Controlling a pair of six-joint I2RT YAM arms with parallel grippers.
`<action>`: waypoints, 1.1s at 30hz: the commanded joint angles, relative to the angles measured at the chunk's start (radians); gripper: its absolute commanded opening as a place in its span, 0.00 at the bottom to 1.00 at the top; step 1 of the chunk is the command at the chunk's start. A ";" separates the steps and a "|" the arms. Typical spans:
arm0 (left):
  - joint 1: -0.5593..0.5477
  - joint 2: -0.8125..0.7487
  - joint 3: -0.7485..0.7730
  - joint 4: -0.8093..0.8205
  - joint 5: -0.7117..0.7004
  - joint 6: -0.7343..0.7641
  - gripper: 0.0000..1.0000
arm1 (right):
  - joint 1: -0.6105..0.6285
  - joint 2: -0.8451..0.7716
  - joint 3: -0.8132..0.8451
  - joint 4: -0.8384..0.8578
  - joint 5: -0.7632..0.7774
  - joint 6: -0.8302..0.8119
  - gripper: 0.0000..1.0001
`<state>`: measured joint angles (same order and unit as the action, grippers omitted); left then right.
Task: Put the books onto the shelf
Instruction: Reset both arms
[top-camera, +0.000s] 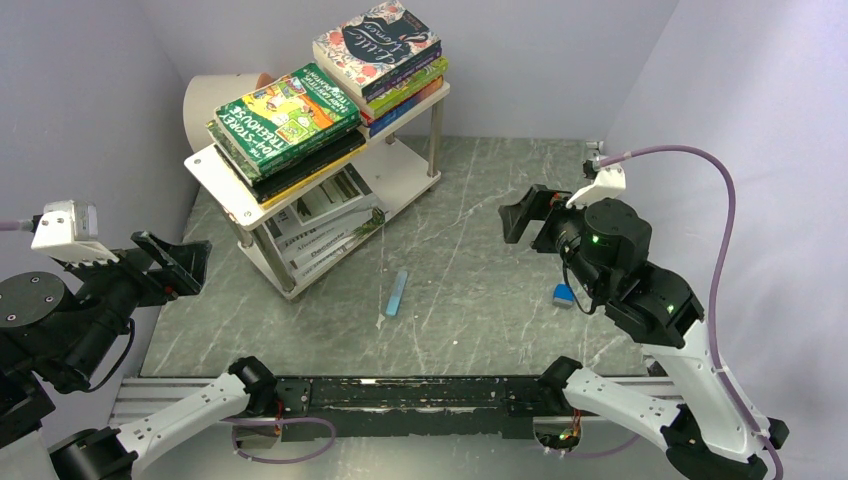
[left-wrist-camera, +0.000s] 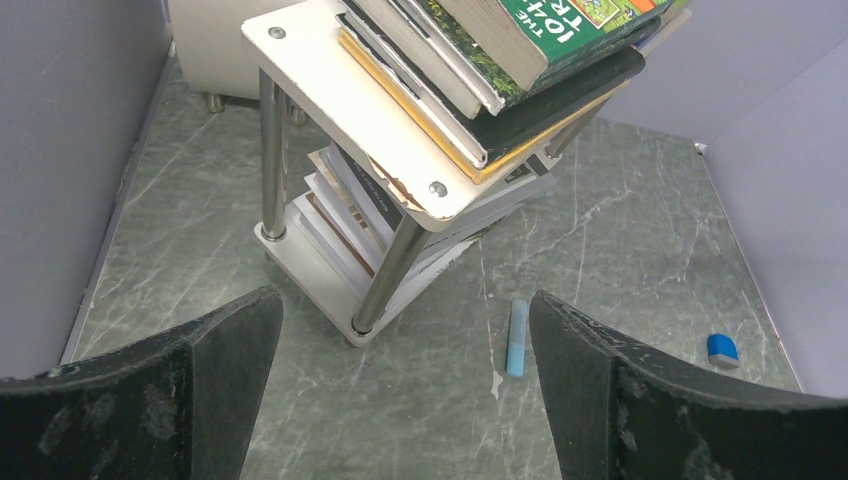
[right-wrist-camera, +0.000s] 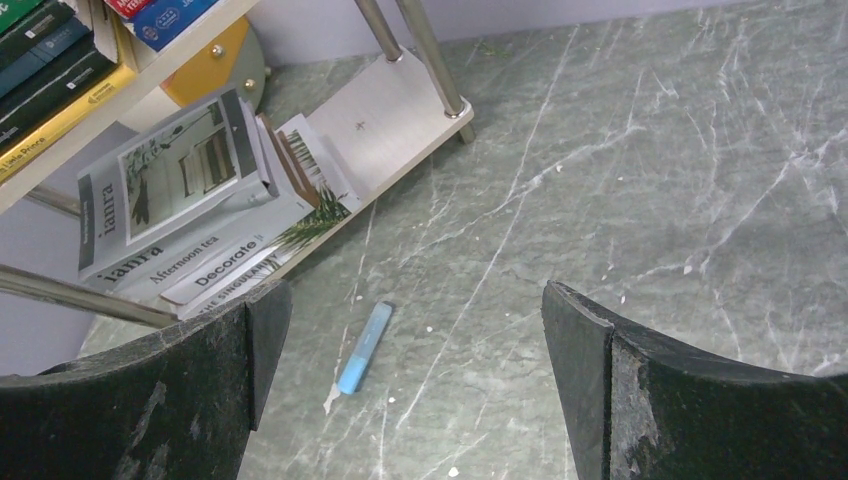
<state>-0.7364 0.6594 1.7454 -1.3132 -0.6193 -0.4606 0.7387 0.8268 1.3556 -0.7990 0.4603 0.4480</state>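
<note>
The white two-tier shelf (top-camera: 207, 172) stands at the back left of the table. On its top board lie two stacks of books: one topped by a green Treehouse paperback (top-camera: 285, 115), the other by a floral one (top-camera: 378, 42). Larger white and grey books (top-camera: 320, 225) lie tilted on the lower board (right-wrist-camera: 385, 110). My left gripper (top-camera: 185, 262) hovers open left of the shelf, looking at its near corner (left-wrist-camera: 340, 90), with nothing between its fingers. My right gripper (top-camera: 522, 215) is open to the right of the shelf, over bare table, also holding nothing.
A small flat blue bar (top-camera: 398, 293) lies on the marble table in front of the shelf. A small blue block (top-camera: 564, 295) sits under my right arm. A white cylinder (top-camera: 215, 95) stands behind the shelf. Pale walls close in on three sides.
</note>
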 joint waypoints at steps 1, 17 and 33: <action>0.004 0.001 -0.003 0.014 0.012 -0.003 0.97 | -0.001 -0.012 0.001 0.004 0.012 -0.011 1.00; 0.003 0.001 -0.001 0.014 0.012 -0.004 0.97 | -0.001 -0.056 -0.008 0.056 -0.062 -0.057 1.00; 0.005 0.005 0.004 0.013 0.010 -0.004 0.97 | 0.000 -0.057 -0.009 0.058 -0.043 -0.058 1.00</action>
<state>-0.7364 0.6594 1.7454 -1.3132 -0.6193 -0.4606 0.7387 0.7784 1.3483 -0.7677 0.4145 0.4046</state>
